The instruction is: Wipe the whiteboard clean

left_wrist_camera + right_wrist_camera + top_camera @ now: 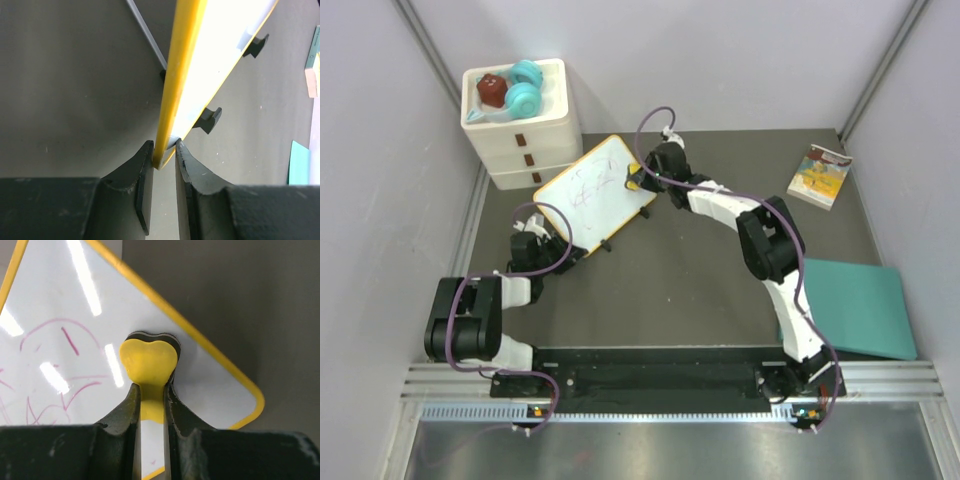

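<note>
Whiteboard (595,195) at back left of table, just in front of drawer box (525,150), tilted. Left gripper (164,152) clamped on yellow frame at near corner, steadying it. Right gripper (150,390) clamped on yellow heart-shaped eraser (149,360). Eraser sits at board face near right corner. Contact looks likely, but hard to confirm. Scribbles (68,341) cover left and middle of face; only patch around eraser looks clean. Judgement: erasing barely begun, nearly all strokes left to wipe.
</note>
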Robot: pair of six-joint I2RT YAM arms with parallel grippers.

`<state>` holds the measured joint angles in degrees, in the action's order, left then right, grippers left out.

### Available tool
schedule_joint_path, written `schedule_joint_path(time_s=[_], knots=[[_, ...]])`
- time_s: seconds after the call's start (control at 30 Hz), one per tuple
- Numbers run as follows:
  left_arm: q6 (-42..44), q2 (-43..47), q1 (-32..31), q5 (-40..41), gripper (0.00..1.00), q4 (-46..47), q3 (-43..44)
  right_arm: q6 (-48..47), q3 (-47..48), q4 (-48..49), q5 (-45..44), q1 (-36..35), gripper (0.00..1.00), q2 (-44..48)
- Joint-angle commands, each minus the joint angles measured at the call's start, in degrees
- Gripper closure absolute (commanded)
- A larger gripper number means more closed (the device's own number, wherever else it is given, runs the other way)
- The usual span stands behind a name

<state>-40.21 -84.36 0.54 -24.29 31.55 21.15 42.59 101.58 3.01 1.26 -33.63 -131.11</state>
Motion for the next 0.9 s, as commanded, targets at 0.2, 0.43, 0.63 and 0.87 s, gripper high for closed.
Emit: schedule_joint_path(time_s=[0.2, 0.43, 0.63, 0.87], knots=[[2.5, 0.42, 0.34, 4.17, 0.81, -5.18, -0.32, -1.54, -7.7, 0.94, 2.52, -10.75, 1.0, 3.48], [4.34, 0.51, 0.26, 5.3, 0.81, -9.03, 1.09, 0.21, -15.26, 4.2, 1.29, -13.65, 1.0, 8.76], [6.8, 0.69, 0.34, 7.06, 0.81, -13.0, 3.11, -1.19, -14.57, 3.76, 0.06, -16.47, 1.0, 8.94], [9.71, -1.16, 0.61, 7.6, 0.82, -17.75, 6.54, -1.19, -6.23, 1.74, 0.5, -17.0, 1.0, 5.69]])
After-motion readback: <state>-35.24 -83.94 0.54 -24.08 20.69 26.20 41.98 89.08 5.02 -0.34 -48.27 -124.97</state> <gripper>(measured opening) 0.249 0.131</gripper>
